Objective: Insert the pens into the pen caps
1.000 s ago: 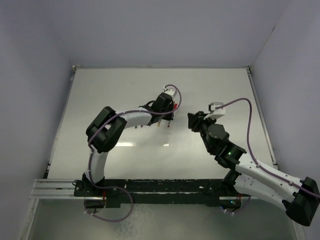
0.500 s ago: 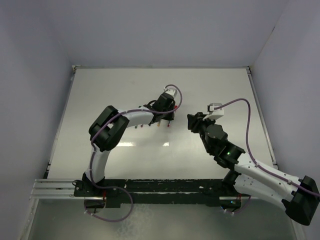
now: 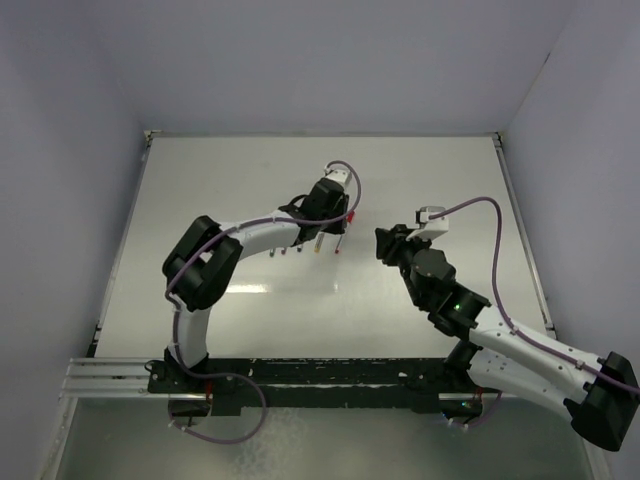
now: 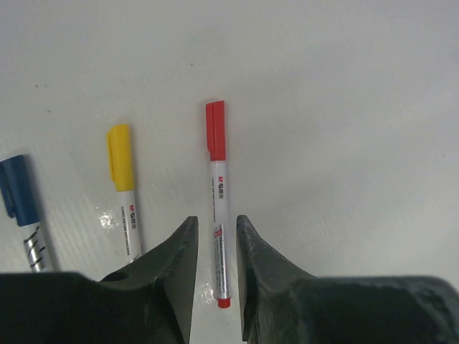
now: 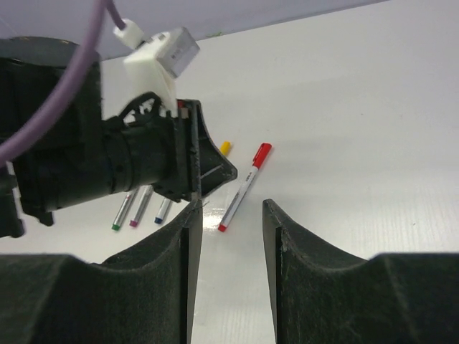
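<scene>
While the left gripper (image 4: 215, 221) hangs over the white table (image 4: 344, 100), its two black fingers (image 4: 176, 276) stand a narrow slot apart and grip nothing. Seen through that slot, the red pen (image 4: 219, 244) lies flat on the table directly beneath the gripper, running lengthwise with the gap. Its red cap (image 4: 215, 130) sits on the end pointing away from the wrist, past the fingertips, and a small red plug marks the end nearest the wrist. Just beside the fingers, on the left of the wrist view, lies the yellow pen (image 4: 128, 215), roughly parallel, with a yellow cap (image 4: 119, 156) on its far end. Farther left, at the edge of that view, lies the blue pen (image 4: 32, 247) wearing a blue cap (image 4: 17, 190). These three pens do not touch. The right gripper (image 5: 232, 204) is open and empty, its fingers (image 5: 283, 247) well spread, and it faces the left gripper. The red pen lies well below and beyond its fingertips. From the right wrist, a green pen (image 5: 120, 215) and a purple pen (image 5: 140, 209) show under the left gripper's body; whether they carry caps cannot be told.
</scene>
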